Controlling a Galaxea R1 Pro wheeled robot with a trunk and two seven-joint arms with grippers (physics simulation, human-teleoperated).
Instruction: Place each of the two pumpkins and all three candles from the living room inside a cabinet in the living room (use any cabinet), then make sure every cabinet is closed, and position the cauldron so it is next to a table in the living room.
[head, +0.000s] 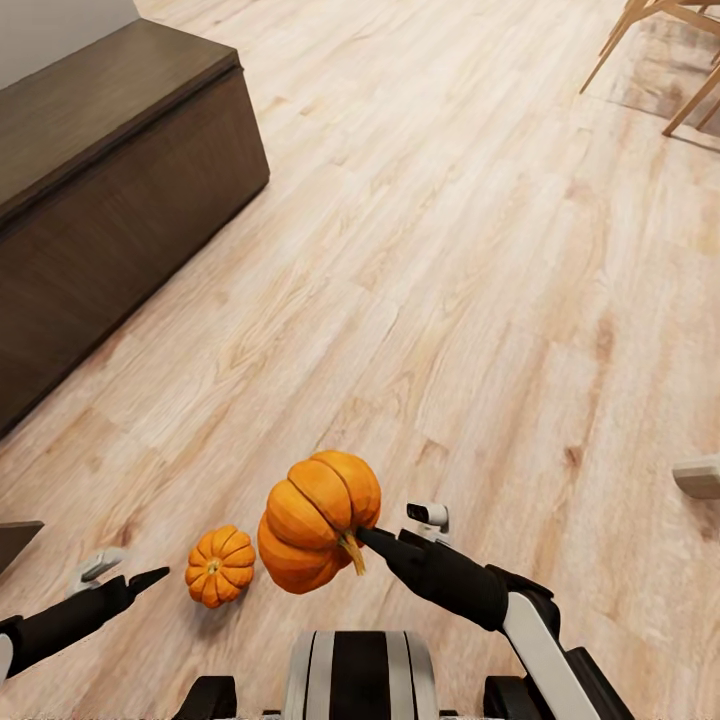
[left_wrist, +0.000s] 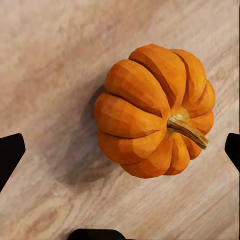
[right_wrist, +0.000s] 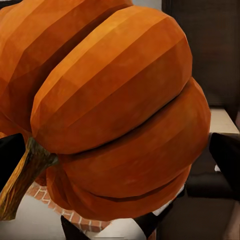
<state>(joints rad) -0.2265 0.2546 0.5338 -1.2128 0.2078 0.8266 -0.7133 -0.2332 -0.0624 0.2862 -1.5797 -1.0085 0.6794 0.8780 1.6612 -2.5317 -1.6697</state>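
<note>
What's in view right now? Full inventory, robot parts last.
pumpkins: 2, orange. One held up in the right gripper; one lying on the floor under the left gripper.
cabinet: 1, dark brown, low, far left along the wall.
floor: light wood planks.
chair or table legs: pale wood, far right corner.
pale object: 1, cut off at the right edge, cannot tell what.
left gripper: black fingers spread open above the floor pumpkin, not touching it.
right gripper: black, closed on the lifted pumpkin near its stem.
robot trunk: white and black, at the bottom middle.
</note>
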